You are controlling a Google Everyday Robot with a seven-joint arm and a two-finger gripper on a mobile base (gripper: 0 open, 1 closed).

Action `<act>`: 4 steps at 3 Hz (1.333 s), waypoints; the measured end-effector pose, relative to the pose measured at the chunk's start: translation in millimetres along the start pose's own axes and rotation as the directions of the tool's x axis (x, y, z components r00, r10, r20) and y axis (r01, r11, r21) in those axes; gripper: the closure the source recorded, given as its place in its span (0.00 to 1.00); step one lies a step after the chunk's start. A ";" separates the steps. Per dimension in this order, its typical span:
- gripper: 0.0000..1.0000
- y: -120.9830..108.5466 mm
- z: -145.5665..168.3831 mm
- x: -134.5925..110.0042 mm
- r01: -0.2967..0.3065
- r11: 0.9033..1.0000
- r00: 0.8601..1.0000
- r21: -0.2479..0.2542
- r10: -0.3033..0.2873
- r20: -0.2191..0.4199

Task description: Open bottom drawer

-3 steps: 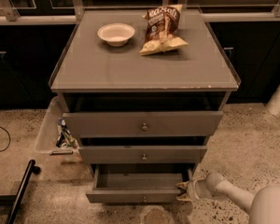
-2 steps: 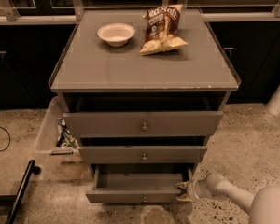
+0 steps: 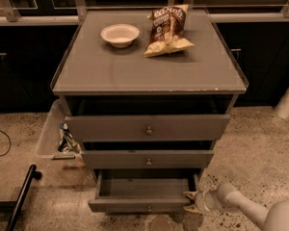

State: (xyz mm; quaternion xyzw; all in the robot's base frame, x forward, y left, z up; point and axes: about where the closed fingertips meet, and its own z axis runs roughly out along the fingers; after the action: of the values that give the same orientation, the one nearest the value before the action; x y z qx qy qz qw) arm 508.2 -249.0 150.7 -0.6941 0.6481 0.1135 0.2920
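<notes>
Task all but done, it seems: the slim grey flat-fronted bottom drawer (image 3: 125, 205) stands pulled well out at the near foot of the grey cabinet (image 3: 135, 73), the robot's white hand (image 3: 193, 201) at its right front corner, grip impossible to tell.

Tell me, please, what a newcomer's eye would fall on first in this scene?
Likely the bottom drawer, which stands well open at the foot of the grey cabinet. The robot's claw sits low at the right end of that drawer's front. On the cabinet's top, towards the back, a white bowl stands with a crumpled chip bag lying beside it.
</notes>
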 end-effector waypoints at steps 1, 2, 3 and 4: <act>0.89 -0.9 -2.5 -1.5 0.001 1.000 1.000 0.001 -0.001 0.000; 1.00 2.4 -7.6 -2.1 0.016 1.000 1.000 0.009 -0.016 -0.003; 1.00 14.2 -9.3 -0.8 0.019 1.000 1.000 0.007 -0.018 -0.008; 0.81 14.2 -9.3 -0.8 0.019 1.000 1.000 0.007 -0.018 -0.008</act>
State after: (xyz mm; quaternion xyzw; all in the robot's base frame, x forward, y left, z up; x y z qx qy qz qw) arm 492.3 -253.2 155.0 -0.6995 0.6431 0.1060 0.2930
